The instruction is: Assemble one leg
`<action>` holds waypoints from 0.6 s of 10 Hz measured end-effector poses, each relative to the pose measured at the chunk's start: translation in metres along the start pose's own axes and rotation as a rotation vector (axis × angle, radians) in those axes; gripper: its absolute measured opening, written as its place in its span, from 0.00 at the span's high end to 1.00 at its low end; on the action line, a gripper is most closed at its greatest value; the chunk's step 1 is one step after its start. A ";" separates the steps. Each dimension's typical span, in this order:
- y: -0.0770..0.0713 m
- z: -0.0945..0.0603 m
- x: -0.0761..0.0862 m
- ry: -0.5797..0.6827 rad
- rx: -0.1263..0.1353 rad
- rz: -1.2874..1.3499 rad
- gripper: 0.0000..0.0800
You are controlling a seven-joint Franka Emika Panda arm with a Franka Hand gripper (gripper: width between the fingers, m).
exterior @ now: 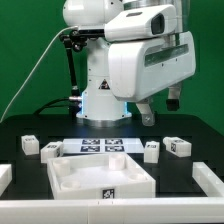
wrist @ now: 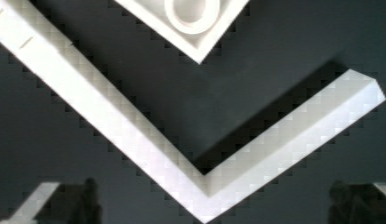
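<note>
Green backdrop, black table (exterior: 25, 125). Arm base at the back centre.

- Progress: judged barely begun. The panel (exterior: 100, 180) lies flat at the front with nothing fitted to it. All four small tagged blocks sit loose on the table. Pick-up, carry and fitting all remain to be done.
- Tool: the gripper (exterior: 160, 108) hangs in the air, well above the table, toward the exterior view's right. In the wrist view the dark fingers (wrist: 44, 203) show at the two corners of the picture, wide apart, with only table and a white rail corner (wrist: 208, 175) between them. Jaws spread, holding nothing.
- The leg (exterior: 152, 150): lying on its side on the table, below the gripper and a little toward the exterior view's left, well apart from it. It lies just beside the marker board (exterior: 100, 147), on the board's right in the exterior view.
- A second block (exterior: 178, 146) lies near it, further right. The left inner block (exterior: 52, 150) and left outer block (exterior: 30, 145) sit beyond the board's other end.
- No leg shows in the wrist view.
</note>
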State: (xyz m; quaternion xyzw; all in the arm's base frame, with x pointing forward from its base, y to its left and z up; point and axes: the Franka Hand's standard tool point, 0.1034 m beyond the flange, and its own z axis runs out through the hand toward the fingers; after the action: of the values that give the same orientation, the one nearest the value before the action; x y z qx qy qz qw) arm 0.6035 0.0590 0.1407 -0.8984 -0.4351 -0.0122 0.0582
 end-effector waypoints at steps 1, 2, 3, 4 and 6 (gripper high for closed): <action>0.000 0.000 0.000 0.000 0.000 0.000 0.19; 0.000 0.000 0.000 0.000 0.000 0.000 0.19; 0.000 0.000 0.000 0.000 0.000 0.000 0.19; 0.000 0.000 0.000 0.000 -0.001 0.000 0.19; 0.001 0.001 -0.001 0.005 -0.010 -0.025 0.19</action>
State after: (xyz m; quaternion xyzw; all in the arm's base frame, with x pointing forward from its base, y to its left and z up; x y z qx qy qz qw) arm 0.6034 0.0574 0.1393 -0.8932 -0.4460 -0.0173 0.0549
